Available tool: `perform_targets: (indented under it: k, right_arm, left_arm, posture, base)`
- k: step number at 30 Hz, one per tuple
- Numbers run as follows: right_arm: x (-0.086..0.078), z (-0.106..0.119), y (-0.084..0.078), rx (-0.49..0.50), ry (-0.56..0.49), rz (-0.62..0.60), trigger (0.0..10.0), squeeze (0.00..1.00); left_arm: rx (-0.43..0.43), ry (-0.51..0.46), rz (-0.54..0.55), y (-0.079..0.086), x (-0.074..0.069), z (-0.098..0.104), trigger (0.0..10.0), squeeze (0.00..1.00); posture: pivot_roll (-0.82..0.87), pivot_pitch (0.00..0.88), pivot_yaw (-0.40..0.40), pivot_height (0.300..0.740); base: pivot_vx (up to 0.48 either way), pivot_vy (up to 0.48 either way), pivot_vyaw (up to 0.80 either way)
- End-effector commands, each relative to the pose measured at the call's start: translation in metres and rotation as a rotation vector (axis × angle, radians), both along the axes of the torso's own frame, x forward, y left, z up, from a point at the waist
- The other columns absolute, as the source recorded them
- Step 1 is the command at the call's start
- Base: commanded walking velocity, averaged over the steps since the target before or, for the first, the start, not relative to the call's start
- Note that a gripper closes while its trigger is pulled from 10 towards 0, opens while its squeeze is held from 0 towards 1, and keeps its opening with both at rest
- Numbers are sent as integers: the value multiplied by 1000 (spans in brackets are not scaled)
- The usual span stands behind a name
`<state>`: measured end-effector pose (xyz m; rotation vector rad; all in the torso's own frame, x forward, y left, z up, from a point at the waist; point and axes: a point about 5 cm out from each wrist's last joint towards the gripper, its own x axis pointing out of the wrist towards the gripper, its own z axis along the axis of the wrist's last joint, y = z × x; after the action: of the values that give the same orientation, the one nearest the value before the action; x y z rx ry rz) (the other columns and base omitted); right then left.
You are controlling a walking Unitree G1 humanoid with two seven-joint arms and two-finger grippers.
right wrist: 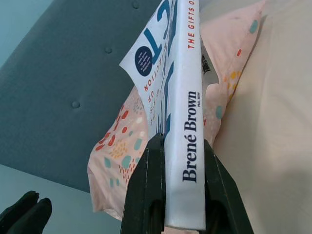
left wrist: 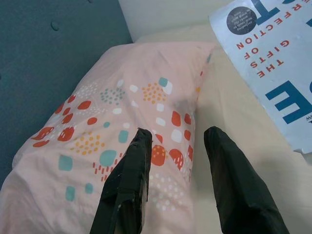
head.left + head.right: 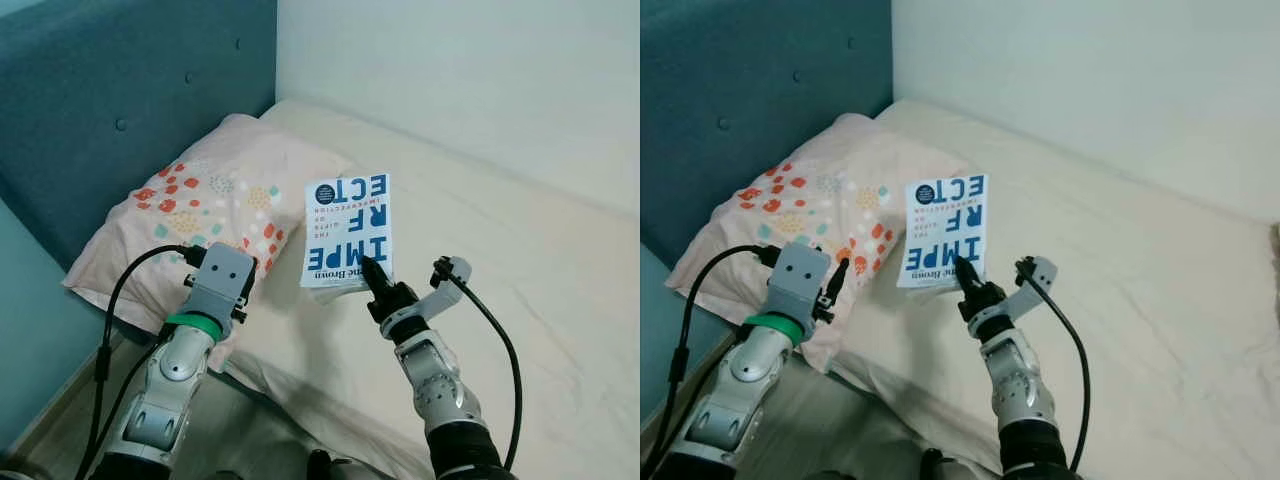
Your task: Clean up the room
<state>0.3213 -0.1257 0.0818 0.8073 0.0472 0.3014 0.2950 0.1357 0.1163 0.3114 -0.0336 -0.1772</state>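
Observation:
A white book with blue lettering [image 3: 349, 232] hangs tilted just above the cream bed [image 3: 520, 280], next to the pillow. My right gripper [image 3: 376, 279] is shut on the book's near end; in the right wrist view the two black fingers [image 1: 146, 195] clamp its spine [image 1: 187, 146]. My left gripper [image 2: 176, 161] is open over the near edge of the pink patterned pillow [image 3: 215, 205], holding nothing. The left wrist housing [image 3: 222, 275] sits at the pillow's front corner.
A teal padded headboard [image 3: 120, 90] stands behind the pillow. A pale wall [image 3: 470, 70] runs along the bed's far side. The mattress edge [image 3: 300, 390] lies just before my arms, with floor [image 3: 60, 420] below at the left.

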Motion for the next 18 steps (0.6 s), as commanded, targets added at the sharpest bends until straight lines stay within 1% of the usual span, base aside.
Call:
perform_targets:
  k: [1, 6, 8, 18]
  right_arm:
    - [2, 3, -2, -3, -22, 1, 10000, 0]
    - [1, 2, -2, -1, -18, -1, 10000, 0]
    - [1, 2, -2, -1, -18, -1, 10000, 0]
    - [1, 1, -2, 13, -12, -3, 10000, 0]
  left_arm:
    - [-5, 5, 0, -2, -2, -1, 10000, 0]
    - [-4, 4, -2, -2, -2, 0, 10000, 0]
    - [-4, 4, -2, -2, -2, 0, 10000, 0]
    - [-2, 6, -7, -3, -2, 0, 10000, 0]
  posture:
    - [76, 106, -11, 675]
    - [74, 107, -9, 650]
    - [74, 107, -9, 650]
    - [75, 106, -6, 610]
  base:
    - [0, 0, 0]
    - [0, 0, 0]
    - [0, 0, 0]
    - [0, 0, 0]
